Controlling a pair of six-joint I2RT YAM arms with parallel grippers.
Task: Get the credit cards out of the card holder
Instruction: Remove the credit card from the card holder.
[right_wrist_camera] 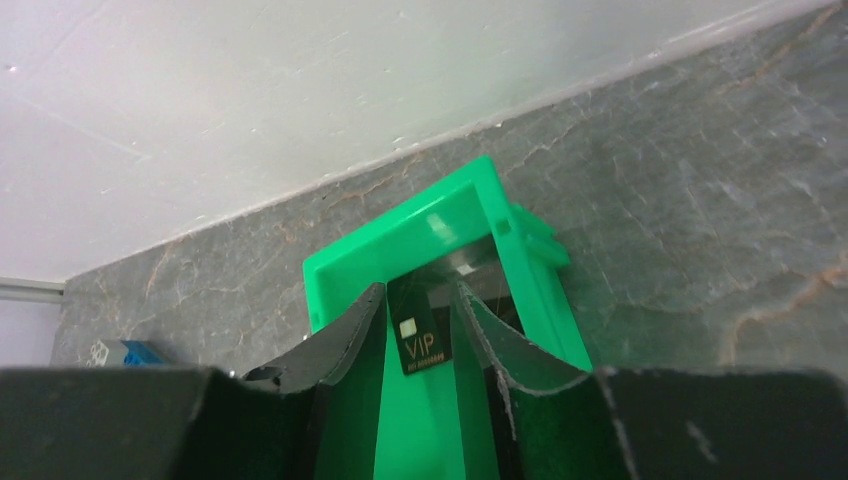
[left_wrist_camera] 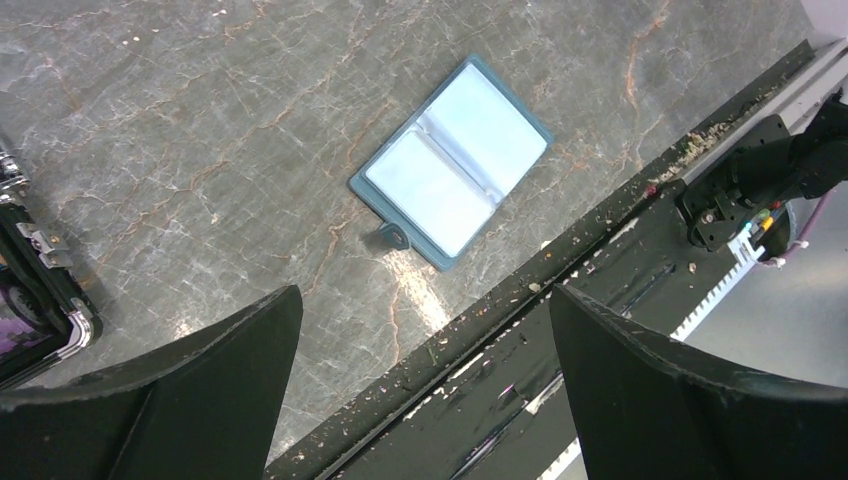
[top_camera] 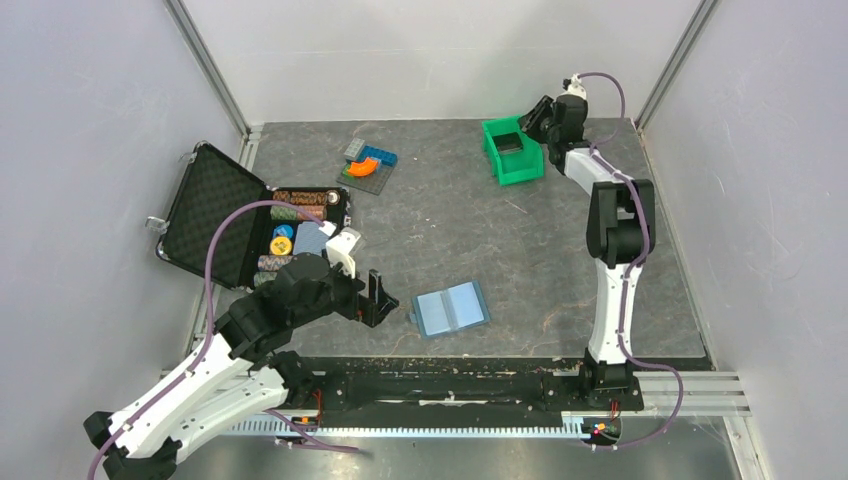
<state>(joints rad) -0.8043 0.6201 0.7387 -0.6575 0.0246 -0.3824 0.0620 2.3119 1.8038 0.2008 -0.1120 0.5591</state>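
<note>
The card holder (top_camera: 450, 310) (left_wrist_camera: 452, 162) lies open and flat near the table's front edge, its light blue inner faces up. My left gripper (top_camera: 378, 298) (left_wrist_camera: 425, 300) hovers just left of it, wide open and empty. My right gripper (top_camera: 535, 115) (right_wrist_camera: 420, 292) hangs over the green bin (top_camera: 515, 172) (right_wrist_camera: 340, 265) at the back right. Its jaws stand apart. A black credit card (right_wrist_camera: 420, 335) marked VIP shows in the gap, close to the left finger (right_wrist_camera: 350, 335) and clear of the right one. Something dark (top_camera: 510, 143) lies inside the bin.
An open black foam-lined case (top_camera: 210, 215) with poker chips (top_camera: 300, 205) stands at the left, close behind my left arm. Coloured toy bricks (top_camera: 368, 163) sit at the back centre. A black rail (top_camera: 440, 385) (left_wrist_camera: 520, 340) runs along the table's near edge.
</note>
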